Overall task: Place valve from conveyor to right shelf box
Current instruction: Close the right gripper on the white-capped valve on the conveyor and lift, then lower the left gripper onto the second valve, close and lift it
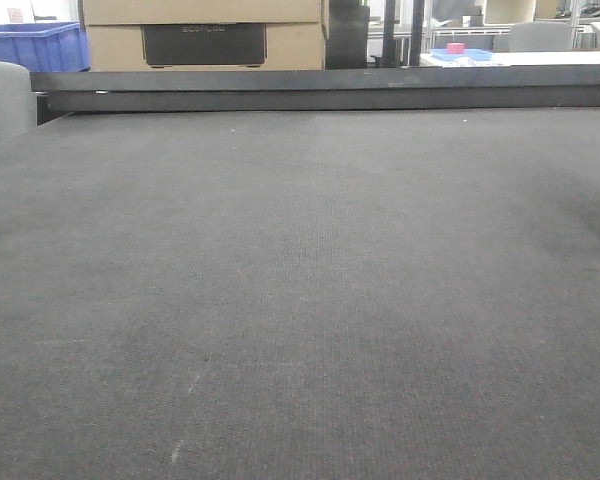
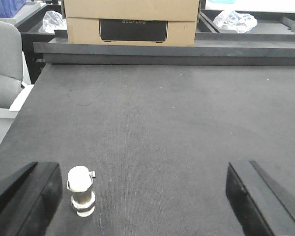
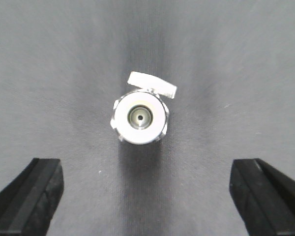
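Valve [image 3: 140, 115] centred ahead of right pincer [image 3: 145, 194]

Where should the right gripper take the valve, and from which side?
I'd grip the valve by its round body, from straight above: it stands on end between the fingers of the open right gripper, and its handle juts away from their closing line.

The conveyor [image 1: 300, 300] is a broad, flat, dark grey belt with a fine woven texture, running back to a dark rail [image 1: 330, 88] along its far edge; a few faint pale scuffs mark the weave nearer the front camera. Two small silvery metal valves stand on end directly on the belt, their round open ports facing up and a short flat lever jutting from the side of each; they sit well forward of the far rail.
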You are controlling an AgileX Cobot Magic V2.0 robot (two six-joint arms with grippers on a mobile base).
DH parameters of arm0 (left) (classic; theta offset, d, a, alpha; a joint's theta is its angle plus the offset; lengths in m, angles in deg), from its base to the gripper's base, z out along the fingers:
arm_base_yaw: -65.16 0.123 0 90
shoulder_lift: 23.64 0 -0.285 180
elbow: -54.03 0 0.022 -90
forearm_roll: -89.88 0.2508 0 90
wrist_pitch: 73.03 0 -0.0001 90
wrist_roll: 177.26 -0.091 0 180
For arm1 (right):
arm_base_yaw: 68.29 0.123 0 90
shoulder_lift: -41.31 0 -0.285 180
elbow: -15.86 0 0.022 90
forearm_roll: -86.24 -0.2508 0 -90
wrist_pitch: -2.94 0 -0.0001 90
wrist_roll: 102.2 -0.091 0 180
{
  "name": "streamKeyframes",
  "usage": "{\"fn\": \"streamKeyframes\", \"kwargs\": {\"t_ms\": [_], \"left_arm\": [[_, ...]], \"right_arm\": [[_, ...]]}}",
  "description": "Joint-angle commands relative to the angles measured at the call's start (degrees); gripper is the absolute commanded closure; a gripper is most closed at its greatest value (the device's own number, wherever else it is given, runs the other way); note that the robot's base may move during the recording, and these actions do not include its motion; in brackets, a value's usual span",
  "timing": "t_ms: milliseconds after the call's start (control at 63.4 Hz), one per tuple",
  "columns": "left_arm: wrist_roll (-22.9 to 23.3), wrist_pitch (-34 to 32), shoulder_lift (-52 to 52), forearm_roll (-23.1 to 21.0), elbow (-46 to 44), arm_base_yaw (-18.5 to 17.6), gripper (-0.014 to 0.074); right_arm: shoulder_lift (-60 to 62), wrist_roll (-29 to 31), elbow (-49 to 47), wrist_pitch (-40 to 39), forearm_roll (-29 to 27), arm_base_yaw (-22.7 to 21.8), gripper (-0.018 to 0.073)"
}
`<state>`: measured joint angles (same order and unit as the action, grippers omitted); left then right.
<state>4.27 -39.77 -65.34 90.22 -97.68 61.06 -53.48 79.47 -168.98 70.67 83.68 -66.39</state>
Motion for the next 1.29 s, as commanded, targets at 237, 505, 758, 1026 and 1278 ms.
{"fn": "streamKeyframes", "kwargs": {"t_ms": [237, 505, 758, 1026, 1278], "left_arm": [[0.43, 1.94, -0.01, -0.34, -0.37, -0.35, 0.0016], [0.43, 2.08, -0.01, -0.34, -0.37, -0.35, 0.0016], [0.43, 2.37, -0.01, -0.34, -0.37, -0.35, 0.0016], [0.43, 8.19, -1.60, -0.34, -3.13, -0.35, 0.0016], [0.43, 18.99, -12.72, 0.79, -14.20, -0.25, 0.0016]], "right_arm": [[-11.39, 0.51, -0.48, -5.90, 0.49, -0.15, -0.0010], [-16.73, 0.51, -0.48, -6.64, 0.49, -0.15, -0.0010], [-17.80, 0.51, -0.48, -5.84, 0.49, -0.15, 0.0270], [-15.85, 0.51, -0.48, -4.13, 1.05, -0.15, 0.0713], [-7.90, 0.51, -0.08, -5.64, 1.05, 0.07, 0.0713]]}}
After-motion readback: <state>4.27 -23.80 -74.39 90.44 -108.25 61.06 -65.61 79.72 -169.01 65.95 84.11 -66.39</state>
